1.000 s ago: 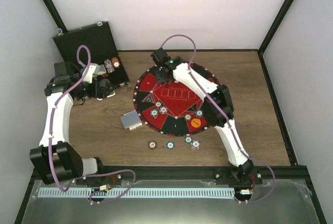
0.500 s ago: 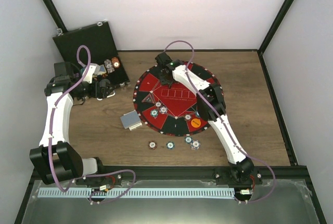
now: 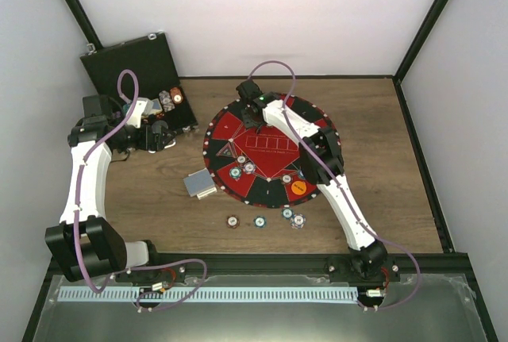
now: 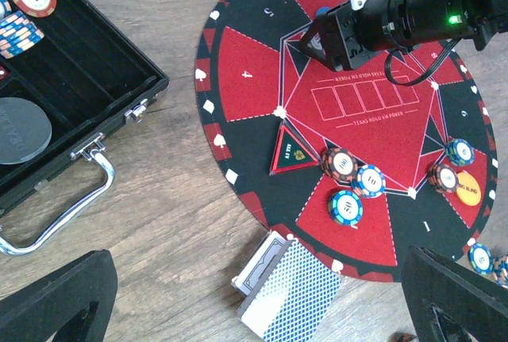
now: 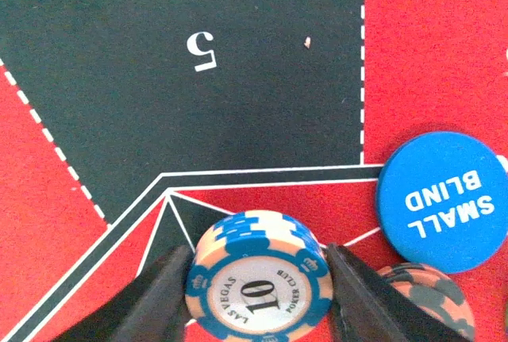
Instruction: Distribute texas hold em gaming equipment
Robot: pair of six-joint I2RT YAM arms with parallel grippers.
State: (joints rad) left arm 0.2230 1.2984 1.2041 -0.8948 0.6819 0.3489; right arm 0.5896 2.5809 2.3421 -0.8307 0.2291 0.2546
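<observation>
Right gripper grasps a blue-and-white striped poker chip, lower centre, over the round red-and-black mat, presumably to seat it near sector 5; left gripper gapes empty.

A lab robot test booth: plain white walls, black corner posts, a wooden table, two robot arms bolted at its near edge.
</observation>
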